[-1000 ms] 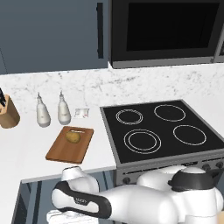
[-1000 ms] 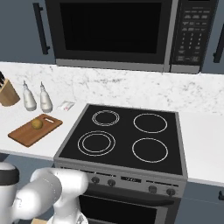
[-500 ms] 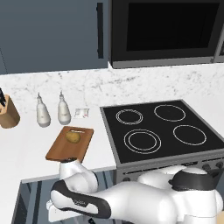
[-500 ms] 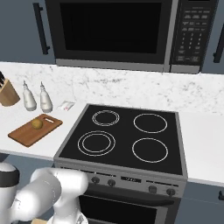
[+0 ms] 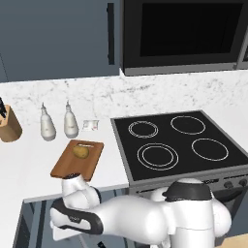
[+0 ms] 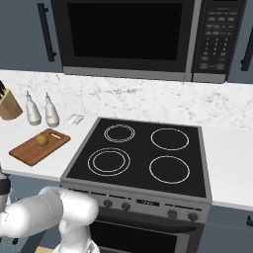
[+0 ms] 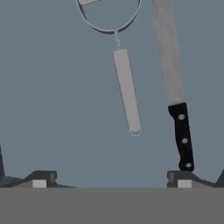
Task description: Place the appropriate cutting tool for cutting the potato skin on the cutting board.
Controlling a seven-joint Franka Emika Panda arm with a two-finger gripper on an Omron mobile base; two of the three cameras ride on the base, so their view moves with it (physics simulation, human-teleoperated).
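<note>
the gripper (image 7: 111, 179) hangs over a flat grey surface, its two dark tips spread to their full width and nothing between them. in the hand view the peeler (image 7: 124, 83) lies straight ahead: a grey loop head at the top of the frame, a slim grey handle running down toward the tips. the knife (image 7: 175, 87) lies just beside it on the right, apart from it, black riveted handle nearest the gripper and blade pointing away. neither tool is touched.

in the left base view the arm reaches down low in front of the counter (image 5: 29, 169). the cutting board (image 5: 65, 167) sits on the counter left of the stove (image 5: 179, 145), with the potato (image 5: 81, 151) resting on it near the slotted end. two white bottles (image 5: 58, 125) and a knife block (image 5: 9, 130) stand behind the board.

judgement: the pick has not begun.

risks from here:
- wrong tool: the knife handle sits close by one fingertip (image 7: 183, 177); a sideways drift on descent could close on it instead.
- poor grip: the peeler handle is thin and smooth, so an off-centre close could pinch it askew or flick it away.
- the wire neck below the loop looks too frail to hold.
- on placing, the potato takes part of the board; a careless drop could knock it off.
</note>
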